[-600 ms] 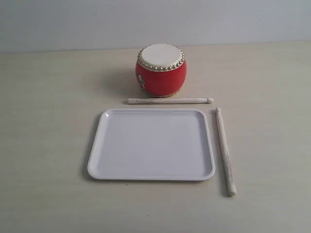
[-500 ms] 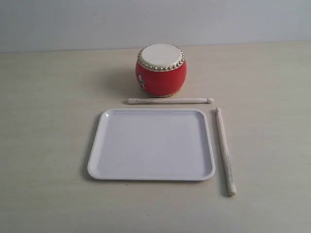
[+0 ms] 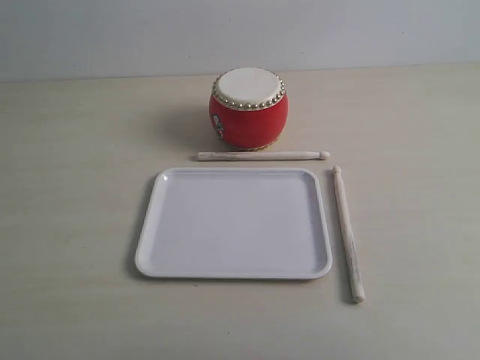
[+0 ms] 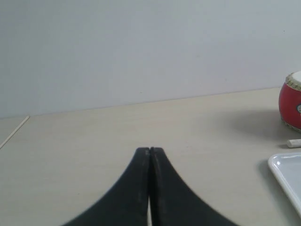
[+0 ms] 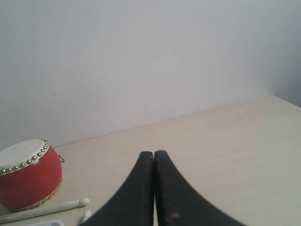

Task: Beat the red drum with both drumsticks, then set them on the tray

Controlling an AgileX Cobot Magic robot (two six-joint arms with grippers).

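The red drum [image 3: 249, 109] stands upright at the back of the table, cream skin up. One drumstick [image 3: 262, 156] lies crosswise between the drum and the white tray [image 3: 234, 223]. The other drumstick [image 3: 348, 233] lies lengthwise just right of the tray. Neither gripper shows in the exterior view. My left gripper [image 4: 150, 149] is shut on nothing, far left of the drum [image 4: 291, 101] and the tray corner [image 4: 286, 172]. My right gripper [image 5: 154, 153] is shut and empty, right of the drum [image 5: 29, 173] and both stick tips [image 5: 83, 202].
A pale wall stands behind the table. The table's left edge [image 4: 14, 130] shows in the left wrist view. Bare tabletop lies on both sides of the tray and in front of it.
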